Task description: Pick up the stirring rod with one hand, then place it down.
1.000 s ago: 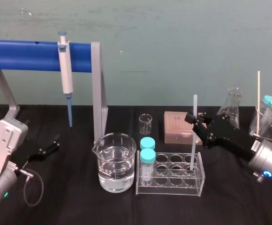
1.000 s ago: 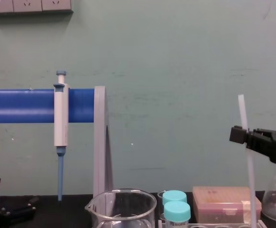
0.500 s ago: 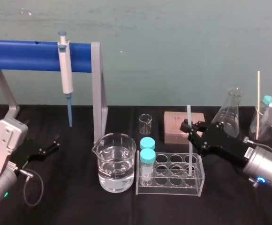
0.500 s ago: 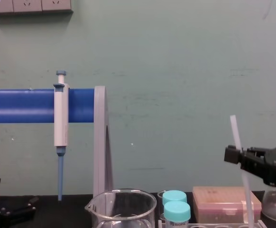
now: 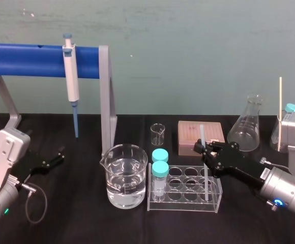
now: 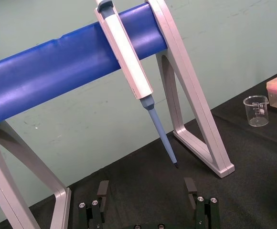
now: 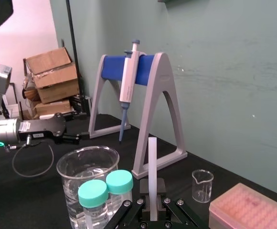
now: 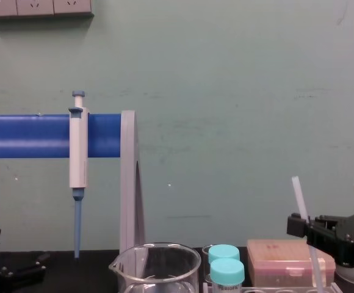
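The stirring rod [image 5: 203, 152] is a thin white translucent stick, standing nearly upright with its lower end down in a right-hand hole of the clear test-tube rack [image 5: 183, 206]. My right gripper [image 5: 206, 151] is shut on the stirring rod about a third of the way down from its top. The right wrist view has the stirring rod [image 7: 152, 176] rising from between the black fingers of the right gripper [image 7: 151, 212]. From the chest, the stirring rod [image 8: 298, 195] leans slightly above the right gripper [image 8: 306, 227]. My left gripper [image 6: 146, 193] rests open and empty at the far left [image 5: 53, 157].
A water-filled beaker [image 5: 126, 175] and two teal-capped tubes [image 5: 160, 168] stand left of the rod. Behind it are a small beaker [image 5: 157, 133], a pink tip box [image 5: 189, 133] and a conical flask [image 5: 245, 127]. A white-and-blue pipette [image 5: 71, 76] hangs on the blue stand [image 5: 30, 60].
My right gripper has come down and slightly left with the stirring rod, lowering the rod's end deeper into the rack. The left arm has not moved.
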Action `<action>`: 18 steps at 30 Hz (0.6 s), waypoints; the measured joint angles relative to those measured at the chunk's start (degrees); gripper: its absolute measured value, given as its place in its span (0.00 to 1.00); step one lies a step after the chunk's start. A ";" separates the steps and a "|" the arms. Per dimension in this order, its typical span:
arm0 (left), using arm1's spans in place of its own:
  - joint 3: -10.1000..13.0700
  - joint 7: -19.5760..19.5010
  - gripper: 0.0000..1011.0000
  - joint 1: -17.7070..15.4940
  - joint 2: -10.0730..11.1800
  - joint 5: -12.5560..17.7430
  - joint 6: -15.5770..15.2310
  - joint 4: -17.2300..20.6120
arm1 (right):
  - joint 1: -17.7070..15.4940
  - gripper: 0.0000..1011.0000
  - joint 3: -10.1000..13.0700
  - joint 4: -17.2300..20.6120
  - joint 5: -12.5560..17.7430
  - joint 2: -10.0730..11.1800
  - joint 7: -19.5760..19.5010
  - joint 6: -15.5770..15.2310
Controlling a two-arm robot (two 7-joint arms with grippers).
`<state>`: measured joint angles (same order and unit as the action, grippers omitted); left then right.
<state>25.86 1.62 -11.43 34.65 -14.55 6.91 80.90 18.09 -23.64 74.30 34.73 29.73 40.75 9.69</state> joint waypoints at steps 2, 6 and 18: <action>0.00 0.00 0.99 0.00 0.00 0.00 0.00 0.00 | 0.00 0.07 0.00 -0.26 -0.13 -0.13 -0.08 -0.04; 0.00 0.00 0.99 0.00 0.00 0.00 0.00 0.00 | 0.03 0.07 0.00 -0.79 -0.50 -0.45 -0.20 -0.14; 0.00 0.00 0.99 0.00 0.00 0.00 0.00 0.00 | 0.04 0.07 0.14 -1.15 -1.02 -0.86 -0.50 -0.17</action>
<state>25.86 1.62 -11.44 34.65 -14.55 6.91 80.90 18.13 -23.50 73.15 33.71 28.88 40.24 9.53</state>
